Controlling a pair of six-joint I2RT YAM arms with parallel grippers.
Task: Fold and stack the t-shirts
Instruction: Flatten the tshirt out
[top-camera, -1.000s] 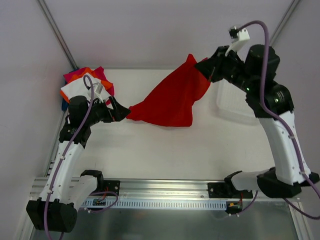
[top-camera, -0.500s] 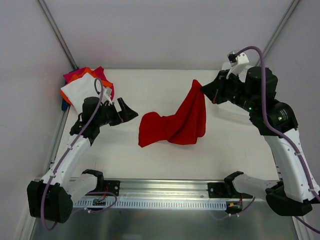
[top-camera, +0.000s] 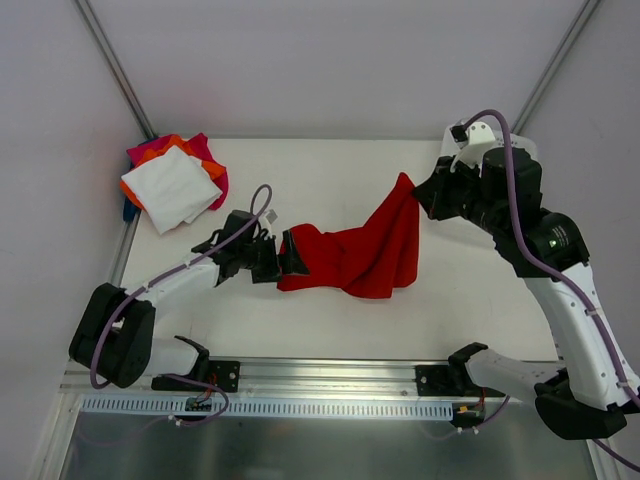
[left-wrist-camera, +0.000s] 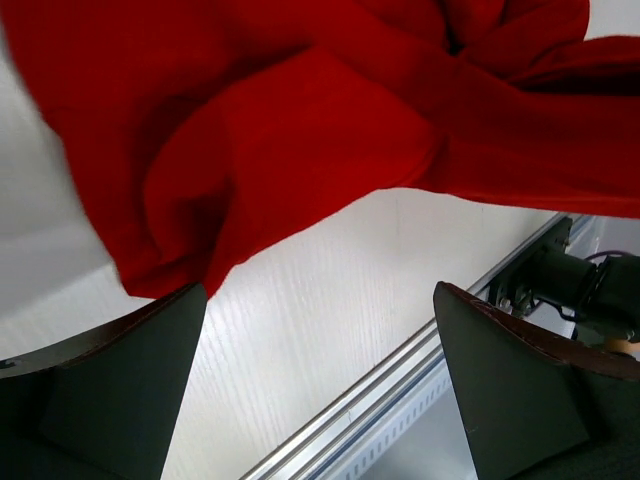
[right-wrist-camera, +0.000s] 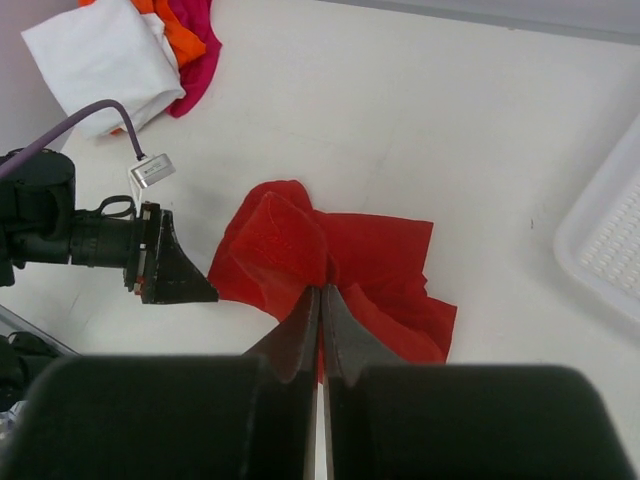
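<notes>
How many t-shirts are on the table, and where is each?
5. The red t-shirt lies crumpled mid-table, one corner lifted. Piled at the far left corner: white t-shirt on top, orange t-shirt and magenta t-shirt beneath, blue t-shirt barely showing. Others may hide underneath.

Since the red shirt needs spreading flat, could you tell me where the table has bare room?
Bare table lies at the far side between the folded stack and the red shirt, and along the near rail. Crowded: the left gripper at the shirt, the basket on the right.
</notes>
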